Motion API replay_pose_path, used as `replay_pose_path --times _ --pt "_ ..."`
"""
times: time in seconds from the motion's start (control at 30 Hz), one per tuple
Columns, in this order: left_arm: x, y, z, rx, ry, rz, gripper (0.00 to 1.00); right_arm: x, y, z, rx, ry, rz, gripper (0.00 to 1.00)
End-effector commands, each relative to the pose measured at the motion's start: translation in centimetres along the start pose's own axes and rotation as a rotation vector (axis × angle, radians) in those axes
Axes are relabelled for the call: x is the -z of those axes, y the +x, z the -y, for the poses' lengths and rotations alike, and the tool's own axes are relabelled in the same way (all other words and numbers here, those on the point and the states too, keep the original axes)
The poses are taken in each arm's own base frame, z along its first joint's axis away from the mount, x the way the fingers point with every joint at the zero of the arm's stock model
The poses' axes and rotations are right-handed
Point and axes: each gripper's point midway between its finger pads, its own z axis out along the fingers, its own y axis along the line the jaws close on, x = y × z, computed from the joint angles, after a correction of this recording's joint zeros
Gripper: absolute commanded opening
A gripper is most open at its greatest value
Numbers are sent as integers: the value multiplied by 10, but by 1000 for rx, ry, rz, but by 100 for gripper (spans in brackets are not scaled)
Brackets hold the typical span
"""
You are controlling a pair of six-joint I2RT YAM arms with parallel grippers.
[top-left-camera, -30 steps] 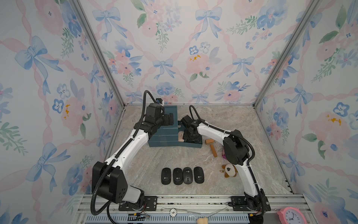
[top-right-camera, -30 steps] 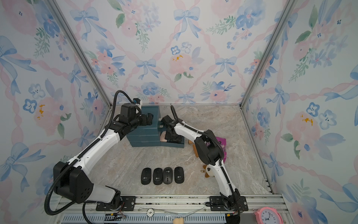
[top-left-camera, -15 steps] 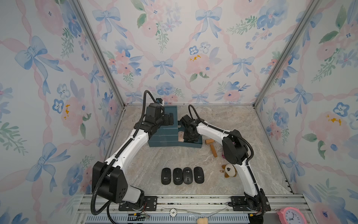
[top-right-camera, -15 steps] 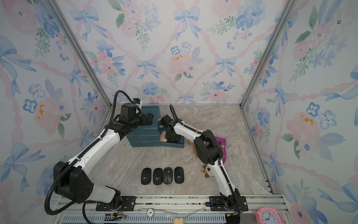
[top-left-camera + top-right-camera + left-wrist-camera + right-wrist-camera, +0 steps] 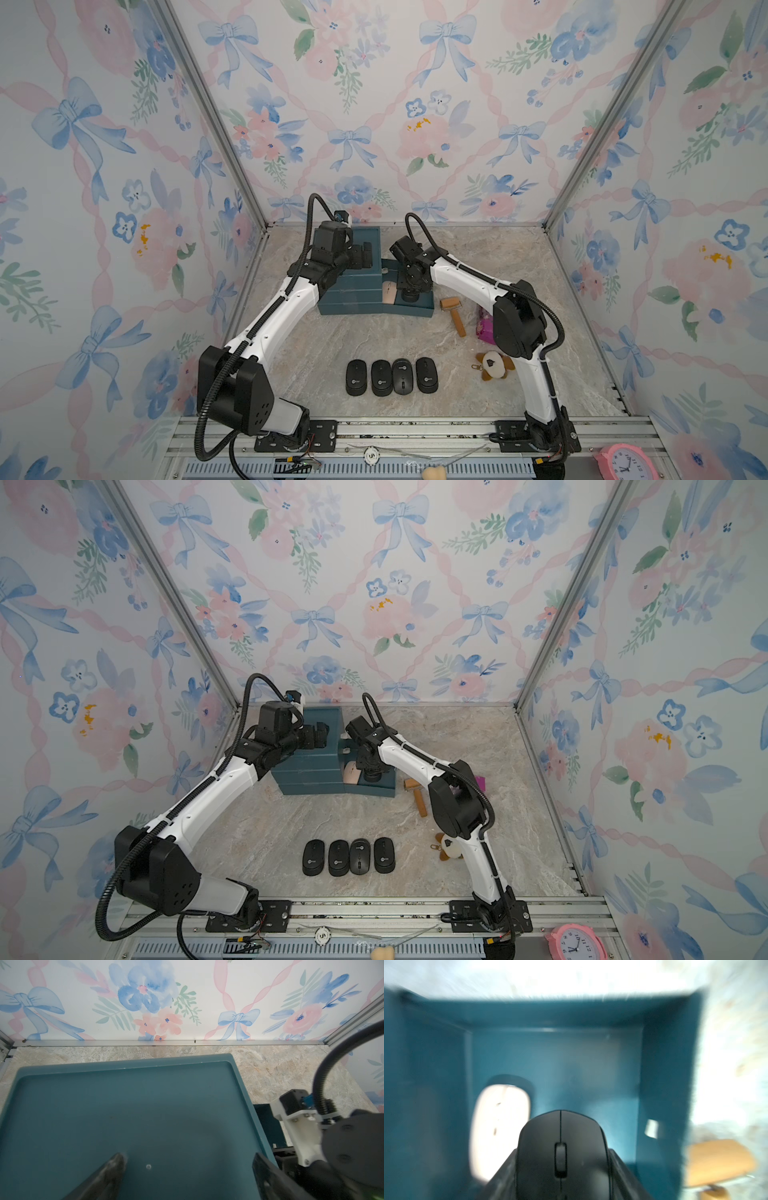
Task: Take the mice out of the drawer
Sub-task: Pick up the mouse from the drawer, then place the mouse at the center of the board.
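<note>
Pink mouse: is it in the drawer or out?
In. The pink mouse lies on the open drawer's floor, beside the gripped black mouse.

The black mouse (image 5: 560, 1132) pinched in the right end effector (image 5: 562, 1180) looks like matt plastic, dull and smooth. Just beside it, the pink mouse (image 5: 500, 1126) is smooth and a bit shiny. The drawer (image 5: 662, 1059) around them is smooth, like plastic. The desk (image 5: 374, 328) looks like polished stone. Just past the drawer wall from that end effector lies a roller (image 5: 457, 322) of bare wood. Farther off, the plush keychain (image 5: 493, 365) is soft, fuzzy cloth. The four black mice (image 5: 402, 376) in a row are matt too. The rails (image 5: 415, 428) are bare, ridged metal. The walls (image 5: 374, 104) look like printed paper.
</note>
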Motion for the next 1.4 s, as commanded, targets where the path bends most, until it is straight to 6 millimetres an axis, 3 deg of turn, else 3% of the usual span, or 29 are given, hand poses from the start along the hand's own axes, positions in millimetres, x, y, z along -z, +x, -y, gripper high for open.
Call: replay_pose_path --times 0.0,0.17,0.4,0.7,0.87,1.13,1.37 --pt "3 19 -7 29 -19 -66 98 46 -19 13 60 2 75 33" --pt "4 20 -6 41 -14 -65 98 76 -5 23 150 -34 80 33" --pt "1 20 -5 53 -12 -71 98 99 50 67 144 -44 49 34" --pt "-2 19 -1 58 1 -76 98 76 158 144 103 64 -101 35" --pt "-1 18 -2 58 -9 -76 98 64 197 162 89 68 -153 35" --pt "3 19 -3 67 -21 -70 98 53 219 177 67 69 -161 35" --pt "5 23 -2 71 -28 -71 98 46 222 155 82 14 -173 36"
